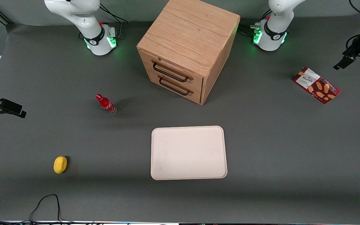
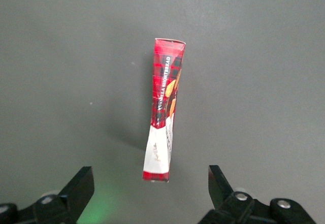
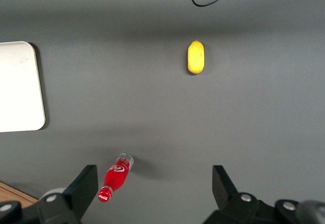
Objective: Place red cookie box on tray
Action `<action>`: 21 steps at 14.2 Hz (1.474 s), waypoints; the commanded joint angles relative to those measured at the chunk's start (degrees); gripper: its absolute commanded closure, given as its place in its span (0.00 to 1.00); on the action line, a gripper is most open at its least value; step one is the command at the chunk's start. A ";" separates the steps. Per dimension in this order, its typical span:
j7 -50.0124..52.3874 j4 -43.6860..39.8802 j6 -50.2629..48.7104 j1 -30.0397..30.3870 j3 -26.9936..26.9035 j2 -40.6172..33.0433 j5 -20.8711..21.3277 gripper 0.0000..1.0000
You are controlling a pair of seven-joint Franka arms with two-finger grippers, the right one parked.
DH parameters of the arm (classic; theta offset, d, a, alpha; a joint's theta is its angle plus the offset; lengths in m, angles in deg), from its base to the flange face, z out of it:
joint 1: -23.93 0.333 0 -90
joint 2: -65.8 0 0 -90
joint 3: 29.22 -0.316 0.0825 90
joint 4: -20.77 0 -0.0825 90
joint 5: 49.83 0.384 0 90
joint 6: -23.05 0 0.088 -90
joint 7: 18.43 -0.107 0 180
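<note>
Pincer (image 2: 150, 193) spread wide above red cookie box (image 2: 163, 109), its arm cropped.

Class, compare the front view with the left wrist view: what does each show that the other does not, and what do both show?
Front view only: the tray, the wooden drawer cabinet, the small red bottle and a yellow object.

Left wrist view only: the box's narrow side with its printed lettering, seen close up between the hand's open fingers.

Both: the red cookie box lying on the grey table, and the hand above it, holding nothing.
</note>
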 commanded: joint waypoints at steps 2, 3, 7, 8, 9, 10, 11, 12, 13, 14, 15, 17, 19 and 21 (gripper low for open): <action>0.95 2.46 9.94 -2.69 -0.03 7.29 0.16 0.00; 0.86 3.07 12.66 -3.31 -0.12 9.22 0.26 0.00; 0.51 4.93 23.13 -3.49 -0.03 17.05 0.61 0.00; -0.71 4.93 24.19 -3.32 -0.12 18.02 1.39 0.00; -1.85 4.93 24.81 -2.97 -0.12 18.73 1.40 0.00; -2.30 4.93 25.95 -2.79 -0.21 19.52 1.40 0.00; -2.30 5.01 27.09 -2.70 -0.21 20.57 1.40 0.00; -2.30 5.10 28.06 -2.70 -0.30 21.28 1.40 0.00; -2.30 5.10 28.07 -2.61 -0.38 21.37 1.40 0.00; -2.22 5.10 27.89 -2.70 -0.39 21.29 1.40 0.00; -2.22 5.10 27.63 -2.70 -0.39 21.20 1.40 0.00; -2.39 5.02 27.10 -2.70 -0.47 20.93 1.40 0.00; -2.74 4.93 26.31 -2.70 -0.56 20.76 1.58 0.08; -2.66 4.84 26.22 -2.70 -0.56 20.58 1.58 0.35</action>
